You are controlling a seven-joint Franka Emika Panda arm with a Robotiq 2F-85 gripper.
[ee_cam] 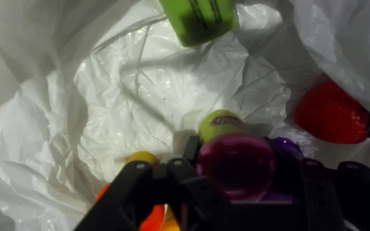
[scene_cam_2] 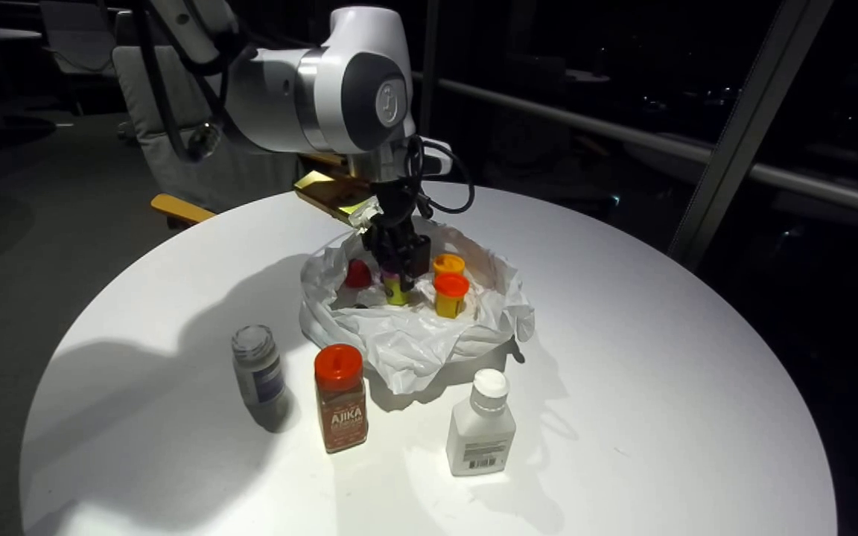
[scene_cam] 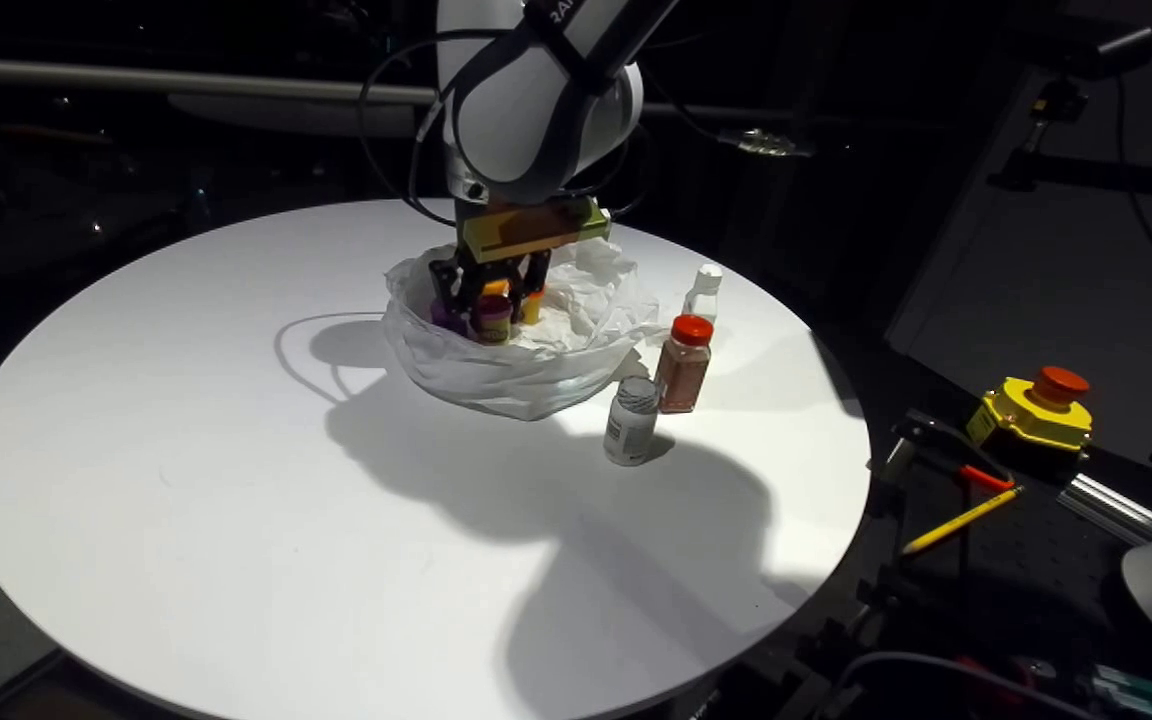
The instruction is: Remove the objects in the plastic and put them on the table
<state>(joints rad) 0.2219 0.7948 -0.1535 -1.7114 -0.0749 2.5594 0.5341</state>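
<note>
Tabletop (scene_cam_2: 667, 387), round and white, lies beneath all these things. Leftmost in an exterior view, a ribbed-cap bottle (scene_cam_2: 259, 376) stands upright, with a red-lidded jar (scene_cam_2: 341, 406) labelled AJIKA just to its right. Behind them sits the plastic bag (scene_cam_2: 410, 342), white and crumpled, its mouth spread wide. Inside it, from the left, come a rounded red thing (scene_cam_2: 358, 274) near the bag's wall, then a pink-lidded tub (scene_cam_2: 395, 294). The jaws are closed around this tub, one finger on either side. A purple thing (ee_cam: 286, 146) shows just beside it in the wrist view. Next come a yellow-lidded tub (scene_cam_2: 449, 264) and, in front, an orange-lidded tub (scene_cam_2: 450, 295). Farther right, outside the bag, a white bottle (scene_cam_2: 482, 433) stands upright.
</note>
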